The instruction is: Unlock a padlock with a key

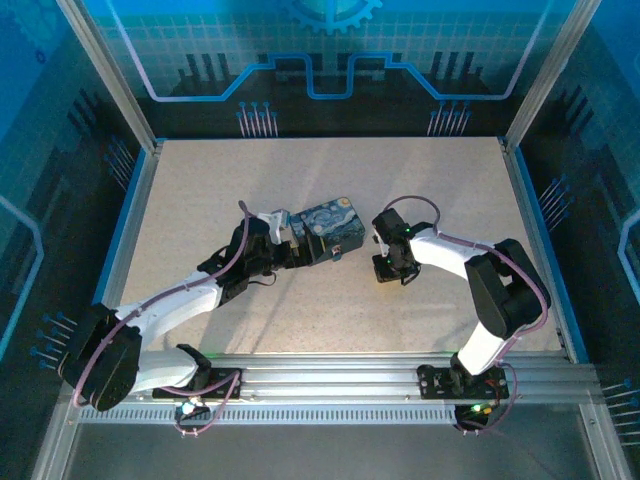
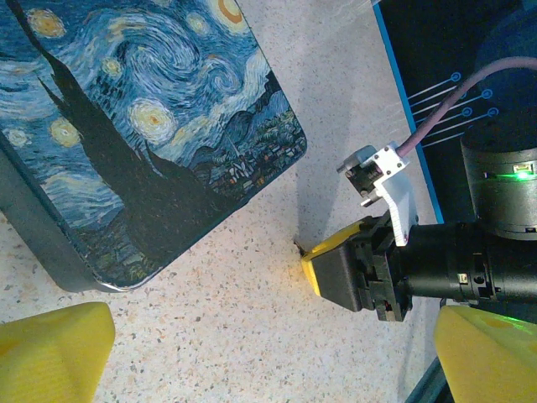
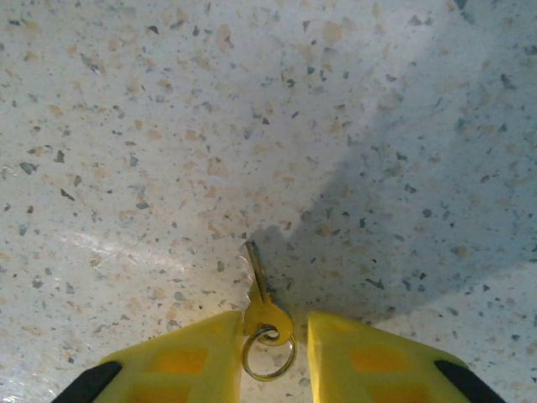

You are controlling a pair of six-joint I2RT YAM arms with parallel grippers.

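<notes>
We see the key (image 3: 267, 317) lying flat on the table (image 3: 168, 126) between the narrowly parted fingers of the right gripper (image 3: 274, 333), not yet clamped, while the left gripper (image 2: 268, 353) stands wide and empty beside the painted box (image 2: 151, 126); grasping, inserting and turning evidently all remain.

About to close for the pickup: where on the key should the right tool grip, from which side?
Take the key by its round head, coming from above at the ring end. It lies flat, blade pointing away, head between the right tool's fingers; that grip leaves the blade free.
</notes>
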